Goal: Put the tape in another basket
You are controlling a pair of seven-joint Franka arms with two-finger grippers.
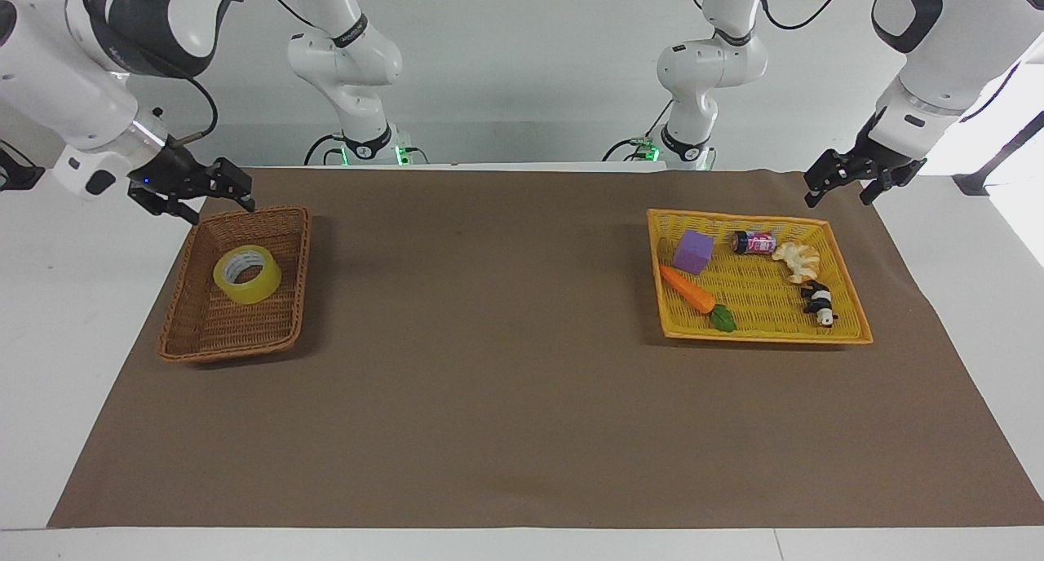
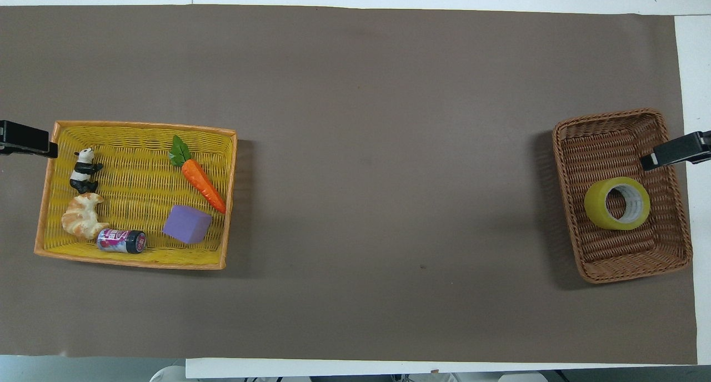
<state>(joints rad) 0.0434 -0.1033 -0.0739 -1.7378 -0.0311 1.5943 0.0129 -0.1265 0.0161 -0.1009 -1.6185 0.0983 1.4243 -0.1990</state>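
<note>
The tape (image 1: 247, 274) lies in the brown basket (image 1: 204, 333) at the right arm's end of the worktop, the right claw (image 1: 218, 192) open and empty above its rim, while the left claw (image 1: 848, 182) waits open.

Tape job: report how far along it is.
Done: the tape lies inside the brown basket, apart from both grippers. In hand: nothing; the right gripper is up over that basket, jaws open and empty. The left gripper waits near the yellow basket. Left: nothing visible but parking the arms.
</note>
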